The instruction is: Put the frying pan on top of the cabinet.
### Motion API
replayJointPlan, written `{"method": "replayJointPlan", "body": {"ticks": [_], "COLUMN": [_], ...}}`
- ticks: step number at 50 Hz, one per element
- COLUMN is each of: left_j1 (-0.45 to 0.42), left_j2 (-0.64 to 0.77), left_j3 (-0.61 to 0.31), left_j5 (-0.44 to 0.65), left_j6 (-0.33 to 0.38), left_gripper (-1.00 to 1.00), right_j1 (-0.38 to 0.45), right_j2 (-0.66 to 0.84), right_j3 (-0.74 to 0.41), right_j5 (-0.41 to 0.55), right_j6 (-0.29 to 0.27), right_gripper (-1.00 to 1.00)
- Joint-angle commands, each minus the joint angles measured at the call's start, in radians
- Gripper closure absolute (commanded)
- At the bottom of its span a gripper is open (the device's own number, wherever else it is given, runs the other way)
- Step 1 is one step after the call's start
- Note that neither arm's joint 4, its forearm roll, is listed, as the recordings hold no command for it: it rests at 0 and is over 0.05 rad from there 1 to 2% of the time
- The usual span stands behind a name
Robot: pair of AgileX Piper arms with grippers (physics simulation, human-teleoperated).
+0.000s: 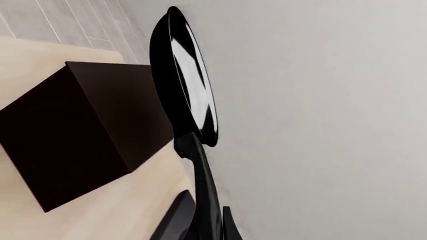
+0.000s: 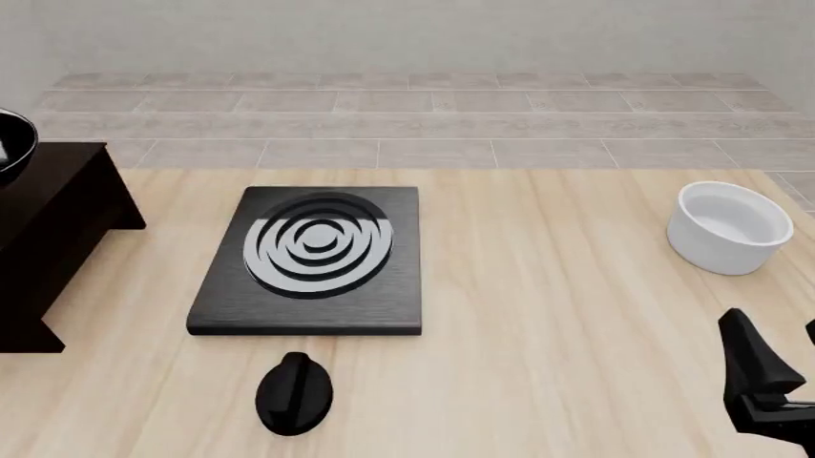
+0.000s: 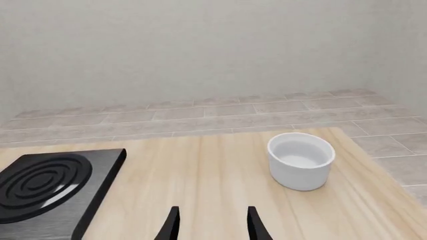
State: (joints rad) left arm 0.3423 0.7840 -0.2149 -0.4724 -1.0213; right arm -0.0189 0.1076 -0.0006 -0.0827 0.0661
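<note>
At far left of the table, the frying pan (image 2: 10, 145) hangs over the cabinet (image 2: 45, 224), only its rim in the front view. Left gripper (image 1: 200, 227) is clamped on the pan's handle (image 1: 203, 180), long axis running straight out from the fingers, cabinet below it. Right gripper (image 3: 210, 222), fingers parted and empty, idles near the bowl (image 3: 301, 160), well apart.

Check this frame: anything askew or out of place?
Only the frying pan: the left gripper holds it by the handle, roughly level in the air above the cabinet, not on it. Stove plate and bowl sit normally.
</note>
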Motion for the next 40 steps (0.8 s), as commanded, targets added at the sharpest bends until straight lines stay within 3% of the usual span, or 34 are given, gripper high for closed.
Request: {"method": "replayJointPlan", "body": {"ticks": [1, 12, 40], "left_j1": [0.005, 0.004, 0.008], "left_j2": [0.036, 0.107, 0.186], "left_j3": [-0.014, 0.003, -0.002], "left_j5": [-0.063, -0.125, -0.167], "left_j6": [-0.004, -0.012, -0.013], "left_gripper": [1.00, 1.00, 1.00], "right_j1": [0.000, -0.002, -0.003], "right_j2": [0.003, 0.001, 0.003], "right_j3": [0.000, 0.000, 0.000], "right_j5": [-0.001, -0.001, -0.002], "right_j6": [0.000, -0.001, 0.001], "right_gripper": [-1.00, -1.00, -1.00]}}
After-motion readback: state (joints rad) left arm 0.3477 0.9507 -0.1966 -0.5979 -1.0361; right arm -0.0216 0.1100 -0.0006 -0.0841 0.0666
